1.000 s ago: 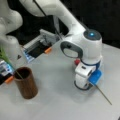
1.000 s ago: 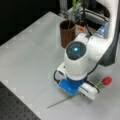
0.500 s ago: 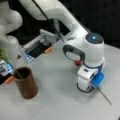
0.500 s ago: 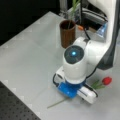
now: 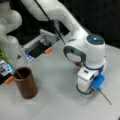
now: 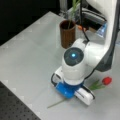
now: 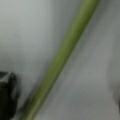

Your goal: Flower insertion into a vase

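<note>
Where the gripper (image 6: 68,93) is lowered onto the bench (image 6: 27,62) over a red flower's (image 6: 107,80) stem (image 7: 60,60), it is more than half open, though we cannot tell whether it is closing; the vase (image 6: 67,33) stands well beyond it.

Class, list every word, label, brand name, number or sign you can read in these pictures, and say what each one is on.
None can be read.
Blue-and-white card by the open box in a front view: its markings are too blurred to read.
Blue packet at a front view's left edge: print blurred, unreadable.
Arm's blue light: a plain glow, no sign.
Vase, flower and the hand down over the stem show no writing.
</note>
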